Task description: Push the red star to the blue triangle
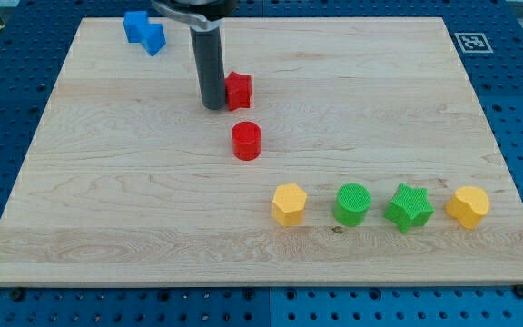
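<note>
In the camera view, my tip stood on the wooden board, touching or just beside the red star, which lay at its 3 o'clock and was partly hidden by the rod. I carried no pincer at all, only the straight dark rod, so nothing was held. The blue triangle sat near the board's top-left corner, at about 10 o'clock from the star and well apart from it, touching a second blue block whose shape I could not make out. A red cylinder lay near the star at its 6 o'clock. Along the board's lower right ran a row: a yellow hexagon, a green cylinder, a green star and a yellow block.
</note>
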